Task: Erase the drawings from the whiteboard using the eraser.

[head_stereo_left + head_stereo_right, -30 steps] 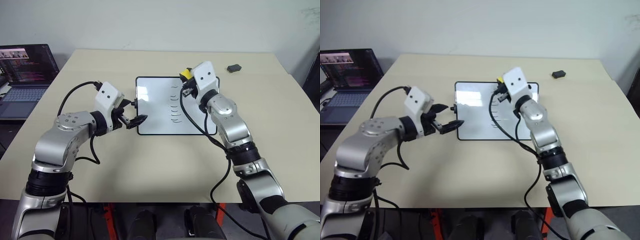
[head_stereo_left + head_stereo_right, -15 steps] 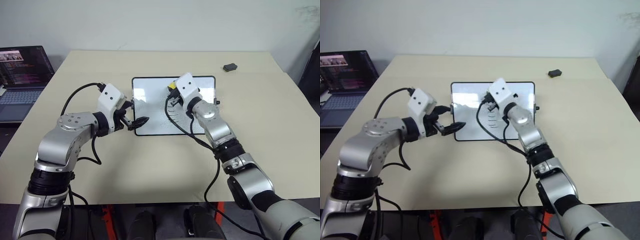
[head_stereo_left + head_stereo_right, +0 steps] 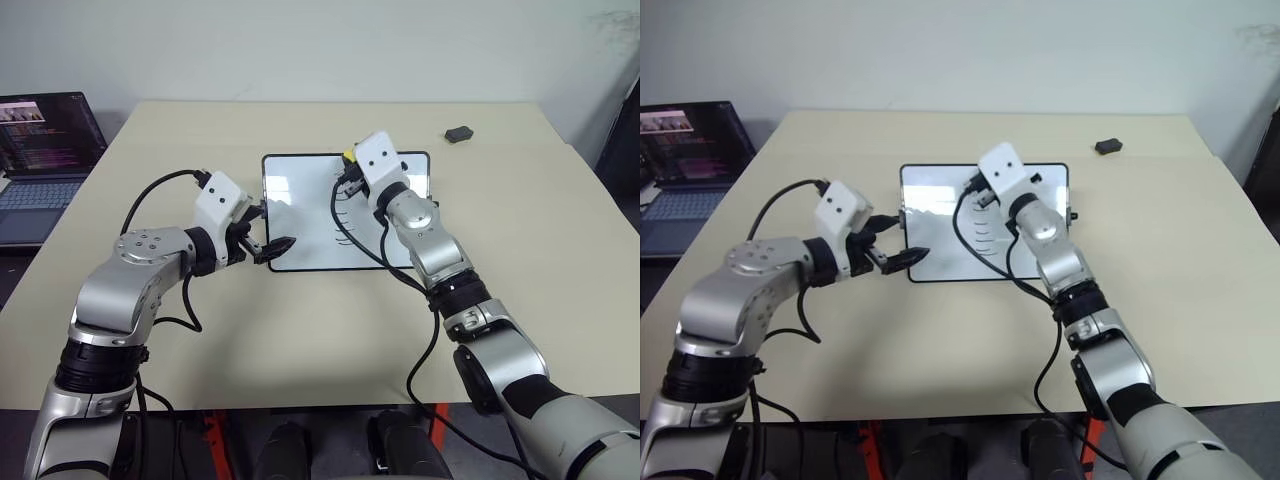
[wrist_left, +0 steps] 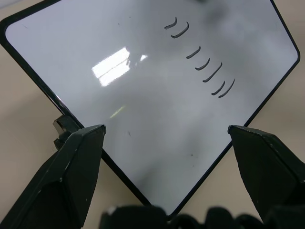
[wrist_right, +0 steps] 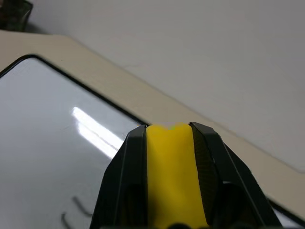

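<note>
Moved: right arm is shifting left over the whiteboard (image 3: pixel 300 215) compared with a second ago, now sitting above the far middle of the board instead of its far right corner; left arm is staying put.
Right gripper (image 5: pixel 169 138): fingers are clamping the eraser (image 5: pixel 170 176) between them, yellow block sticking out past the tips; it is hanging over the far edge of the board, above the top of the marks.
Left gripper (image 4: pixel 164 138): jaws are standing wide apart, straddling the near left corner of the board, not pinching it.
Whiteboard: lying flat mid-table (image 3: pixel 200 340), black frame, side knob (image 4: pixel 61 128) just beside the left finger.
Drawings (image 4: pixel 202 62): short column of thin curved black strokes running down the board's middle, all intact.
Contact: cannot tell whether the eraser is touching the board.
Background: laptop (image 3: pixel 45 150) is sitting off the table's left; small dark object (image 3: pixel 459 133) is lying near the far right corner.
</note>
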`<state>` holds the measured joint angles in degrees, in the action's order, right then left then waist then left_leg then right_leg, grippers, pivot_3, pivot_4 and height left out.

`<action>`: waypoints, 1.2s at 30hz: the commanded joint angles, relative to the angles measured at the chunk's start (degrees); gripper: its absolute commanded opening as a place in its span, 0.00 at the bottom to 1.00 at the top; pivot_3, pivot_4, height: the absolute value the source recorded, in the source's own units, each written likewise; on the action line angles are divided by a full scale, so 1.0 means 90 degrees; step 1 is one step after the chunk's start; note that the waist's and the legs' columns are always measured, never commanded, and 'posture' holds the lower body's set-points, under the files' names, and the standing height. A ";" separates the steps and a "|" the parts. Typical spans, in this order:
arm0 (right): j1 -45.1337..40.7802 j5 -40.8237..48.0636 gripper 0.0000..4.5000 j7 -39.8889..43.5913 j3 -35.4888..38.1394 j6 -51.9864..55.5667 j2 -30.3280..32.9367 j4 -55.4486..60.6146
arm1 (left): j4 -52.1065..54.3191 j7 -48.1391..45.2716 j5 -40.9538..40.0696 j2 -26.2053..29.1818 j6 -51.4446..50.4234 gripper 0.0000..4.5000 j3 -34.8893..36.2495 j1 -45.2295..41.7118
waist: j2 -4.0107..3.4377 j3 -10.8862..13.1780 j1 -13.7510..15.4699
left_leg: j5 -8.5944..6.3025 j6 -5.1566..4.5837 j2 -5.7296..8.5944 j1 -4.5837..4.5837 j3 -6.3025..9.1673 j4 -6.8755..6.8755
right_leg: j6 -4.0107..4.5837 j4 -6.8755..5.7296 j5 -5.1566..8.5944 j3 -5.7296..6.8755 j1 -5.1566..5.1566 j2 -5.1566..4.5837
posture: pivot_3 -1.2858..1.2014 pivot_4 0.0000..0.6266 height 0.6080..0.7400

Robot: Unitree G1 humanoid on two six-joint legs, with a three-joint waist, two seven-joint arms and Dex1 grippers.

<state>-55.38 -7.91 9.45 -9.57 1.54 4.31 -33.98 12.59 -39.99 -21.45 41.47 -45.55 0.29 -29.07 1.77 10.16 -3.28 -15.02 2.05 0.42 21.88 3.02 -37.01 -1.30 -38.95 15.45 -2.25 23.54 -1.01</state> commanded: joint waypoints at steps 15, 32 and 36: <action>0.0073 -0.0053 0.22 0.0189 -0.0148 0.0105 -0.0321 0.0111 | 0.0223 -0.0022 0.0020 0.0078 0.0078 1.00 0.0146 0.0063 | 0.0000 0.0000 -0.0001 | 0.0000 0.0000 0.0001 0.0000 0.0001 -0.0004 | 0.0000 -0.0004 0.0000 0.0000 0.0001 0.0000 | 0.52 0.24 1.00; 0.0553 -0.0227 0.22 0.0608 -0.0457 0.0835 -0.0083 0.0252 | 0.0276 -0.0013 -0.0007 0.0045 0.0080 1.00 0.0151 0.0112 | 0.0003 -0.0003 -0.0013 | 0.0000 0.0000 0.0001 -0.0014 -0.0001 -0.0005 | 0.0002 -0.0009 -0.0002 -0.0002 -0.0009 0.0000 | 0.52 0.24 1.00; 0.0649 -0.0204 0.22 0.0799 -0.0468 0.1000 -0.0080 0.0512 | 0.0291 -0.0004 -0.0010 0.0048 0.0073 1.00 0.0164 0.0137 | 0.0004 -0.0003 -0.0006 | 0.0001 -0.0001 0.0000 -0.0028 0.0005 -0.0006 | 0.0007 -0.0010 -0.0006 0.0006 -0.0024 0.0001 | 0.52 0.24 1.00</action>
<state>-50.45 -9.63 15.88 -13.57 8.56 3.34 -29.44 13.04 -40.12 -21.49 41.44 -45.62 0.33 -27.68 1.81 10.14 -3.33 -15.01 2.05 0.42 21.58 3.06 -37.07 -1.24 -39.03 15.40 -2.21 23.28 -1.00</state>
